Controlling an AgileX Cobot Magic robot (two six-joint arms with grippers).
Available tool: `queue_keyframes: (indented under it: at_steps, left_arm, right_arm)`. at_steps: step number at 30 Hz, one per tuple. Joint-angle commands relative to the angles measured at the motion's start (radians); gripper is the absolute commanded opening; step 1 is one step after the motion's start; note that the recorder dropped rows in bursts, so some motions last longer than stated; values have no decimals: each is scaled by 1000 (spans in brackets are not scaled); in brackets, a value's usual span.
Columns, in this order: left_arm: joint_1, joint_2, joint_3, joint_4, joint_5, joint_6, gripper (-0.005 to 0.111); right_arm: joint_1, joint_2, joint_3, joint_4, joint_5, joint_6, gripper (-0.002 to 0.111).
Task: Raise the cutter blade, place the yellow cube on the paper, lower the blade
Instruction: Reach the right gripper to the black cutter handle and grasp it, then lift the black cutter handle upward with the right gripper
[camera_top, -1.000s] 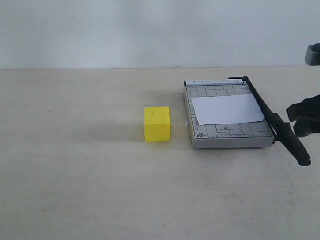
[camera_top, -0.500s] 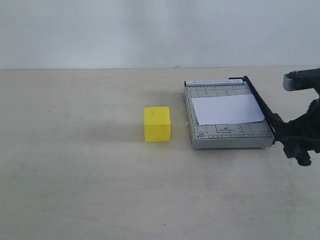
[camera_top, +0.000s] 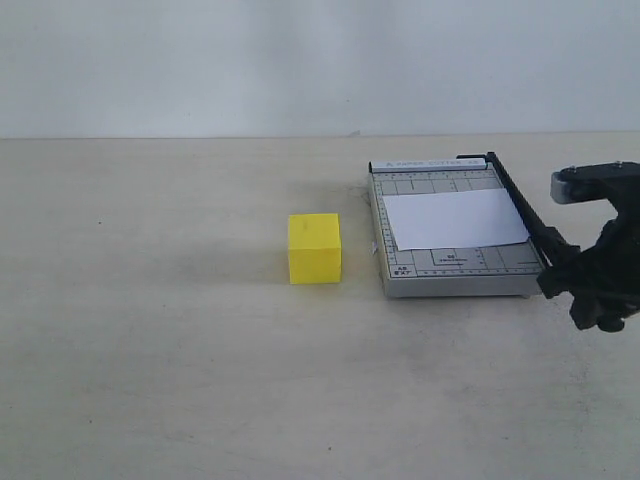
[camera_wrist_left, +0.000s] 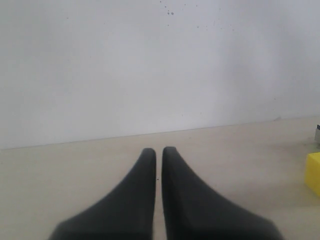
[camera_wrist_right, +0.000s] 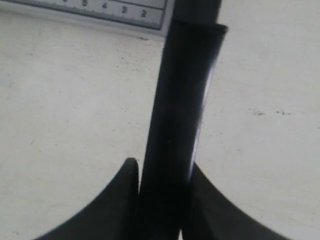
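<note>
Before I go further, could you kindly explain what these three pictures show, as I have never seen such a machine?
This is a robot with two arms, each ending in a pincer. One picture comes from a camera off the arms, the others from a camera on each wrist. On the pale table stand a yellow cube and a grey gridded cutter base with a white paper sheet on it. The right pincer grips the handle of the long black cutter blade, which is down. The left pincer is shut, holding nothing.

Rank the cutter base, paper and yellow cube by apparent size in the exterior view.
1. grey gridded cutter base, clearly largest
2. paper, lying on the base and covering only part of it
3. yellow cube, smallest
</note>
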Motion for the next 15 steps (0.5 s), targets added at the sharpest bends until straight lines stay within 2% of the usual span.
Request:
queue_keyframes:
  at_steps: [1, 10, 15]
  left_arm:
    - [0, -2, -3, -2, -16, 1, 4]
    - [0, -2, -3, -2, -16, 1, 4]
    - [0, -2, -3, -2, -16, 1, 4]
  right_arm:
    - [-1, -19, -6, 0, -36, -8, 0]
    - [1, -234, -6, 9, -166, -8, 3]
    - [1, -341, -47, 9, -169, -5, 3]
